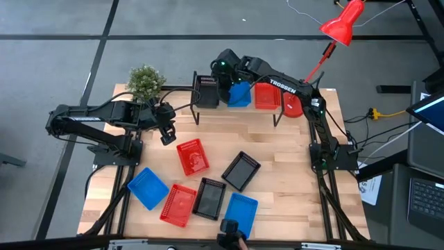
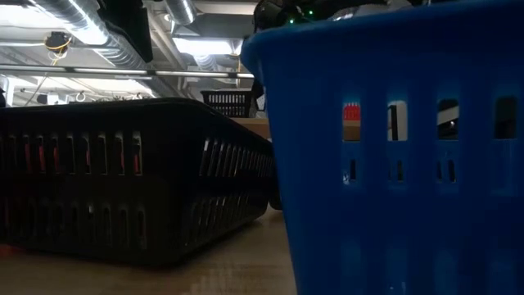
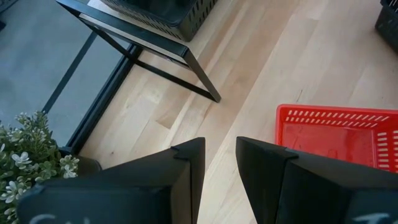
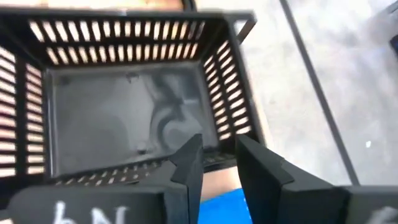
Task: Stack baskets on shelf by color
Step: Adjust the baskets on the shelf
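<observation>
Baskets, black (image 1: pixel 207 90), blue (image 1: pixel 239 94) and red (image 1: pixel 266 96), were seen on the shelf (image 1: pixel 208 110), long axes running near-far. The right gripper (image 4: pixel 217 163) was hung over them, jaws slightly apart, the blue basket partly hidden beneath it. The left gripper (image 3: pixel 219 165) was held empty, jaws parted.

Three baskets (image 1: pixel 239 94) sit on the shelf (image 1: pixel 291 117); six lie scattered below.

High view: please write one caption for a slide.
Three baskets on the shelf, six on the table.
</observation>
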